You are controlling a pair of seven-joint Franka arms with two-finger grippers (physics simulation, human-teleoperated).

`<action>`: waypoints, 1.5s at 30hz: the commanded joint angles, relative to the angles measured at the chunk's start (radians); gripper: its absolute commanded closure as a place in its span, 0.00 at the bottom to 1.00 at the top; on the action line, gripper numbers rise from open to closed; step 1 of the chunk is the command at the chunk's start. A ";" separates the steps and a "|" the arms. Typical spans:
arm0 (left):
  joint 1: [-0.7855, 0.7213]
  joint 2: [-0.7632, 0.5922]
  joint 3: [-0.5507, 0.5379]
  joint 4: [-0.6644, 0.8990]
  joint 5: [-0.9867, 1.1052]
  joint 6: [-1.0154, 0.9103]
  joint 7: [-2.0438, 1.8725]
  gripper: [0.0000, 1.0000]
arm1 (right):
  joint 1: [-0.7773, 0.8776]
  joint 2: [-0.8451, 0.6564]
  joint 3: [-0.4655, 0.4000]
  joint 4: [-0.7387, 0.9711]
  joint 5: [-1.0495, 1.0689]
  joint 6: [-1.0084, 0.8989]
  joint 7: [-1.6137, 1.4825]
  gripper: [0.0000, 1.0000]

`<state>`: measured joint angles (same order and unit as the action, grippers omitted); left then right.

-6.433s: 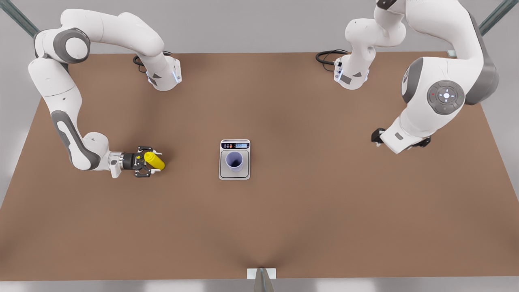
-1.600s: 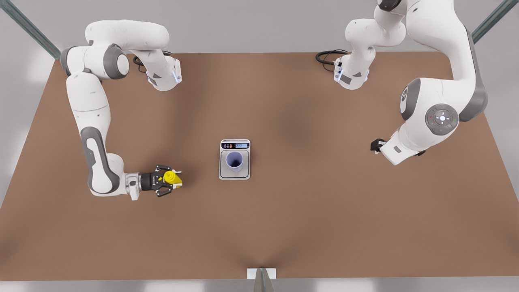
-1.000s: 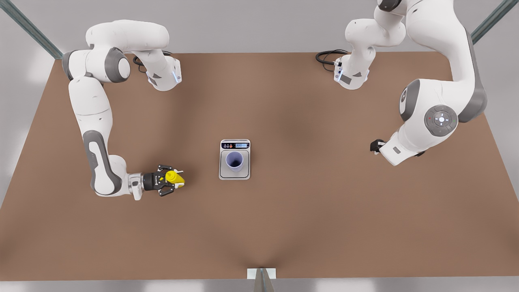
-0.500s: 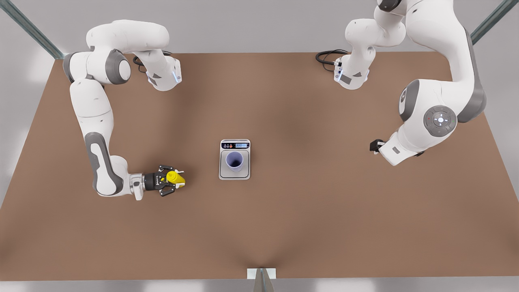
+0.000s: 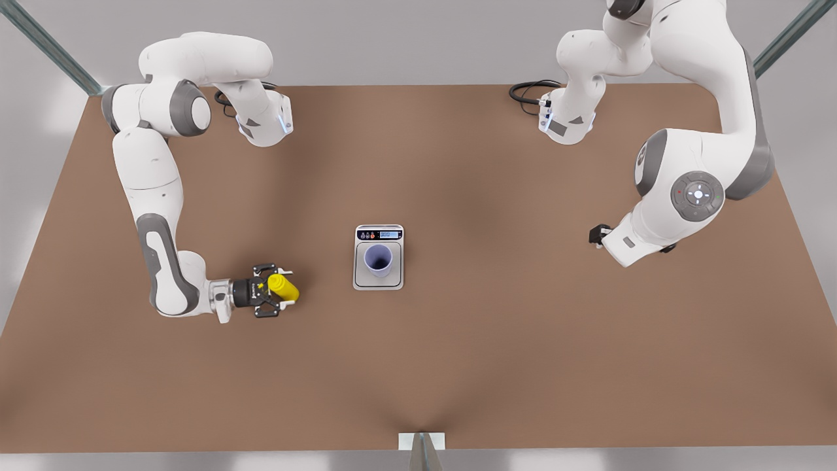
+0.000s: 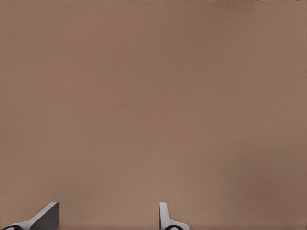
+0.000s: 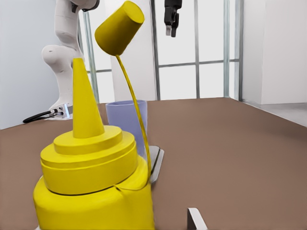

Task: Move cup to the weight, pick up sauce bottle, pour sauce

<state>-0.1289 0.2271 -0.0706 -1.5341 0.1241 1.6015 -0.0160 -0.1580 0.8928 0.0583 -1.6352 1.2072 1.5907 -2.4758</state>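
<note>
Since the earliest frame, the arm on the front view's left has carried the sauce bottle nearer the weight, and the bottle is upright, its nozzle facing up. That arm carries the right wrist view, so it is the right arm. Its end effector, the right one, is open around the bottle body, no longer gripping it.

From the right wrist view the bottle fills the foreground, its tethered cap hanging off, the nozzle apparently open for pouring. The cup stands upright on the weight beyond it.

The cup sits centred on the platform, so the first step appears complete. Bottle and cup remain well apart; the carry is judged unfinished.

The left end effector waits at the front view's right; its fingers stand apart, holding nothing, over bare table.
</note>
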 commanded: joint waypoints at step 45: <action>0.011 -0.064 0.028 0.069 0.011 0.002 0.001 0.00 | 0.169 -0.700 -0.011 0.037 -1.195 0.196 2.446 0.00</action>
<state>-0.1169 0.1627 -0.0429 -1.4649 0.1337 1.5995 -0.0153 0.0227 0.1918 0.0492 -1.5798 -0.0297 1.7873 0.0045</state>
